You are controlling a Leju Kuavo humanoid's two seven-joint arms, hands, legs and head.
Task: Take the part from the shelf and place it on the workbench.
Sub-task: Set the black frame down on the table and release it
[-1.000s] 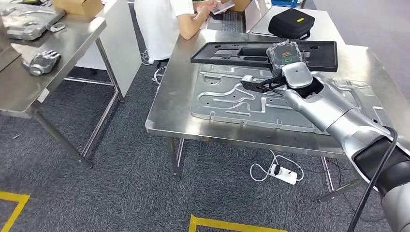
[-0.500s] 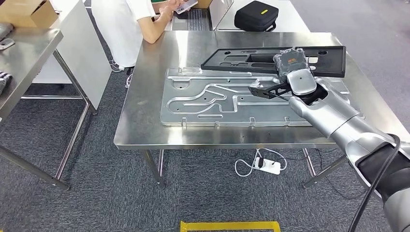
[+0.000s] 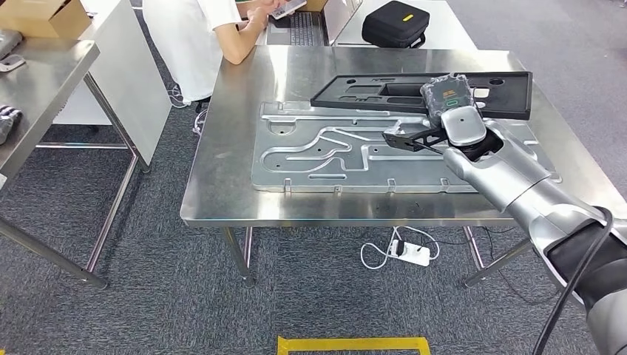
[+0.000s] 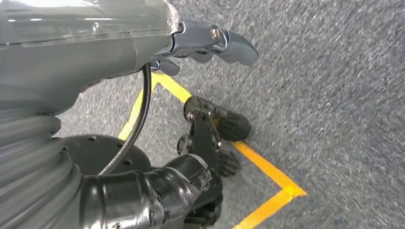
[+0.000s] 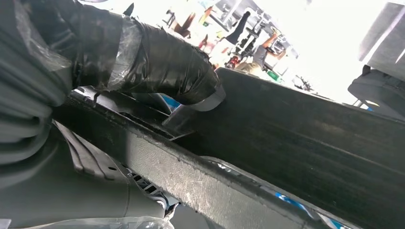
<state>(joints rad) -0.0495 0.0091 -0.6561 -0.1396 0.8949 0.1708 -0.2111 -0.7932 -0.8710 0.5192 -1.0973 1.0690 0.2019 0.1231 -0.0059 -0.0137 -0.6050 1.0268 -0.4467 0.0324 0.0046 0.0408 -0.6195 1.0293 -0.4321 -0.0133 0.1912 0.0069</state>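
My right hand [image 3: 448,109] grips a long black panel and holds it just above the steel workbench [image 3: 222,188], over the rear of a silver stamped plate [image 3: 310,159]. In the right wrist view the black part [image 5: 296,143] runs close across the picture, with my tape-wrapped thumb [image 5: 157,57] pressed on it. My left hand [image 4: 210,40] hangs over the grey carpet, fingers apart and holding nothing.
The long black panel [image 3: 370,92] is held over the rear of the silver plate. A person [image 3: 196,37] sits at the workbench's far left corner, beside a black case [image 3: 395,22]. A second steel table [image 3: 44,81] stands to the left. A power strip [image 3: 410,254] and yellow tape [image 3: 355,344] are on the floor.
The camera has swung, so the workbench now sits more central in the picture. My right hand still holds the black part over the silver plate, in about the same place.
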